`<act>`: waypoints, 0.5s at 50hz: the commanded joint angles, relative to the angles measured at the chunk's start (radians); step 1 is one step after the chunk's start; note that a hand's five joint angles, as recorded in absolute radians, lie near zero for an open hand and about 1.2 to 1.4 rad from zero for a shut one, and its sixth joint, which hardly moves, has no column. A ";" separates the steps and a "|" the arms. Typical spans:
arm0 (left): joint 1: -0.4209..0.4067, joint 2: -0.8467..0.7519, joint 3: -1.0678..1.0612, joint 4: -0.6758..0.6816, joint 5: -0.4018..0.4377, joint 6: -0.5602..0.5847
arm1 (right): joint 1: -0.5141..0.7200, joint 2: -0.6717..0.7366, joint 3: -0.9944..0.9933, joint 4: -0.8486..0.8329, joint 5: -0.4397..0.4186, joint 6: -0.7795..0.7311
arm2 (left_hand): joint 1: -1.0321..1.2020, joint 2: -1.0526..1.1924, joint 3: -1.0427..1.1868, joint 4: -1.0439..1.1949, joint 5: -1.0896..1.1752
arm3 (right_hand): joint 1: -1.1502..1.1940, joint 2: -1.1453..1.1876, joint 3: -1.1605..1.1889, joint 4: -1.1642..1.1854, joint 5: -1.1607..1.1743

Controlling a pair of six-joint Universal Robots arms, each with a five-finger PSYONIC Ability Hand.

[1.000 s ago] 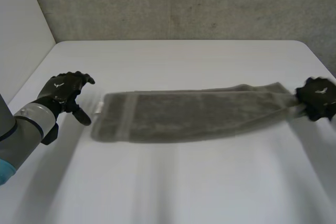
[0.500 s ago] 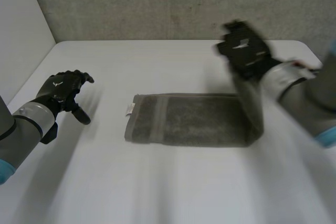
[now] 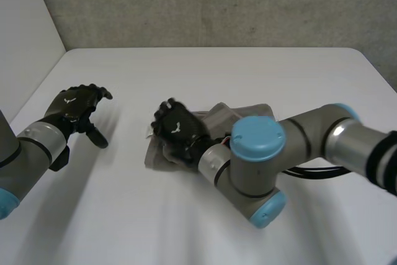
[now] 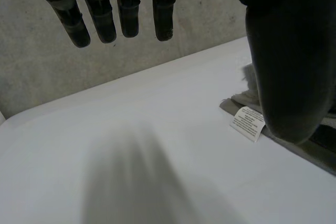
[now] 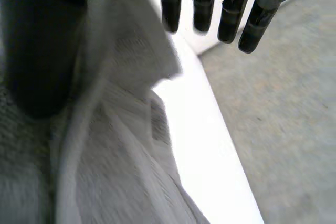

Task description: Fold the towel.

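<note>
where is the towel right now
In the head view the towel lies bunched on the table under the right hand, right of the left hand.

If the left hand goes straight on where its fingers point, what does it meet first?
Probably nothing: the left hand points over bare table; the towel lies beside its thumb.
</note>
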 commanded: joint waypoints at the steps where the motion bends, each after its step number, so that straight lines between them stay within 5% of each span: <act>1: -0.060 -0.004 0.045 0.008 -0.001 -0.011 | -0.091 -0.230 0.175 0.001 0.007 0.177 | -0.082 -0.060 -0.048 -0.054 -0.034 | -0.147 -0.138 -0.047 -0.076 -0.085; 6: -0.133 -0.004 0.094 0.011 -0.001 -0.059 | -0.230 -0.428 0.343 0.017 0.004 0.373 | -0.076 -0.054 -0.048 -0.054 -0.028 | -0.147 -0.138 -0.047 -0.076 -0.085; 11: -0.212 -0.010 0.151 0.011 0.000 -0.131 | -0.326 -0.503 0.463 0.028 0.007 0.392 | -0.070 -0.048 -0.048 -0.054 -0.022 | -0.147 -0.138 -0.047 -0.076 -0.085; 25: -0.407 -0.269 0.358 -0.024 -0.006 -0.186 | -0.449 -0.492 0.641 0.065 -0.002 0.376 | -0.023 -0.001 -0.048 -0.054 0.024 | -0.147 -0.138 -0.047 -0.076 -0.085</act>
